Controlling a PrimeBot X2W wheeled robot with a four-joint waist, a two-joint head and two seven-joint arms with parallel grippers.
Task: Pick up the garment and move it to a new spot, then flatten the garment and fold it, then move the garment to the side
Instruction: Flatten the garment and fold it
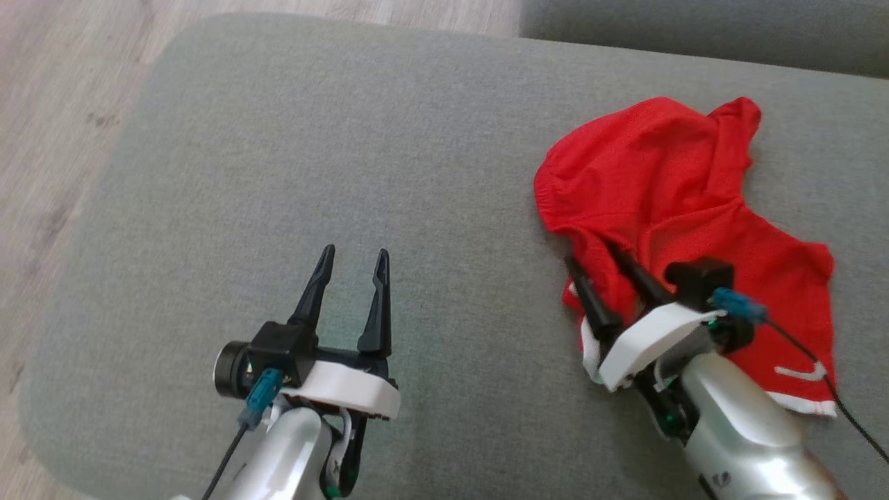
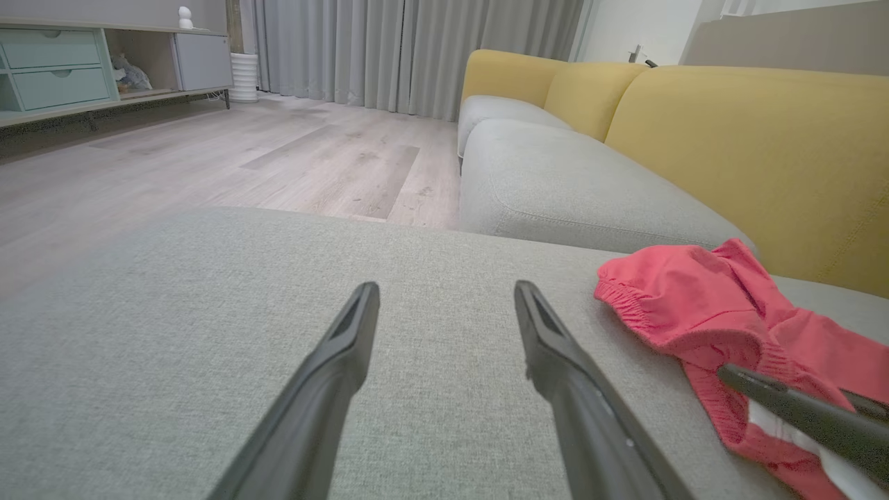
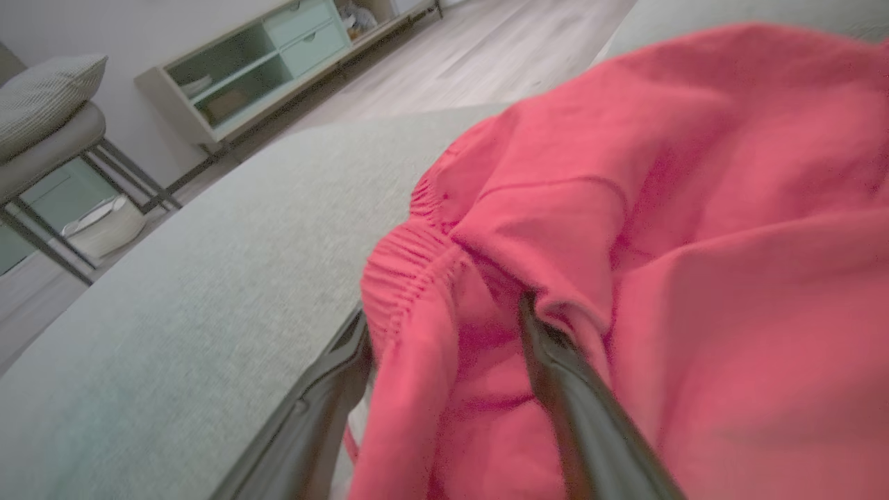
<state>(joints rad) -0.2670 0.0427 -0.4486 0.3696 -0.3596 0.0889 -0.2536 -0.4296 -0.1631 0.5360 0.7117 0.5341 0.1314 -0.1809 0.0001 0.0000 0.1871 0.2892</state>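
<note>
A broad grey fabric sofa seat (image 1: pixel 430 173) is seen spread across the head view, with mustard-yellow back cushions (image 2: pixel 750 139) lined up behind it in the left wrist view. Pale wood-plank flooring (image 2: pixel 243 153) is seen running off beyond the seat edge, and a low pale-green cabinet with drawers (image 2: pixel 55 69) is set against the far wall. Over on the robot's right side of the seat, the crumpled red fabric garment with an elastic waistband and white trim (image 1: pixel 667 173) is laid in a loose heap, bunched and unflattened. Now the right claw (image 1: pixel 592 255): it is brought in at the near edge of the garment, and its dark fingers (image 3: pixel 576 389) are held apart, with a fold of red cloth by the gathered waistband lying between them, so it is open and not clamped. The left claw (image 1: pixel 353 255) is held over bare grey upholstery well apart from the garment, jaws spread wide, with nothing caught between them.
</note>
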